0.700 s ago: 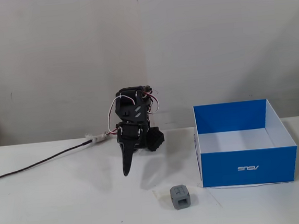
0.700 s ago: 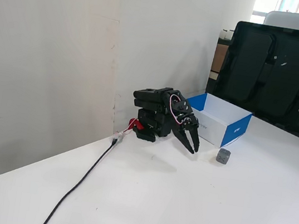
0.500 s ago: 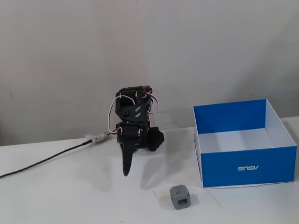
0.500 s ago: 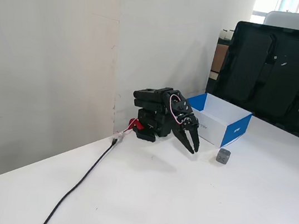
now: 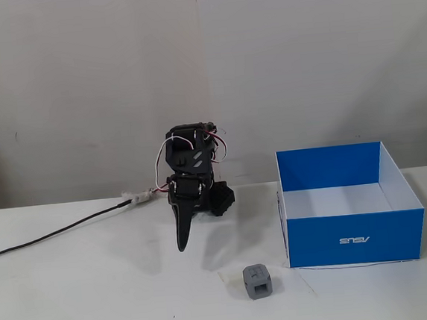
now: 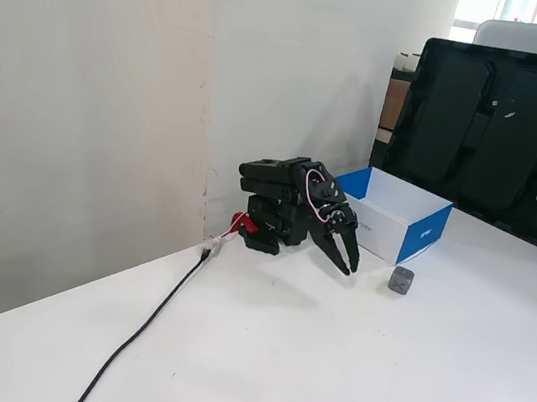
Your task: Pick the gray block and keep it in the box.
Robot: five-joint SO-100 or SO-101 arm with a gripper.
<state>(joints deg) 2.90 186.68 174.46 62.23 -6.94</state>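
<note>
I counted one gray block [image 5: 258,281], one box [image 5: 353,238] and one arm [image 5: 191,178] on the white table [image 5: 83,291]. The box's blue front wall carried a white "ASUS" logo [image 5: 354,240], upside down in a fixed view. The arm sat folded low over its base, its gripper [image 6: 348,255] angled down toward the table, fingers slightly parted and holding nothing. The block lay on the table just in front of the box's near corner, outside it, apart from the gripper. One black cable [image 6: 143,329] trailed away from the base.
</note>
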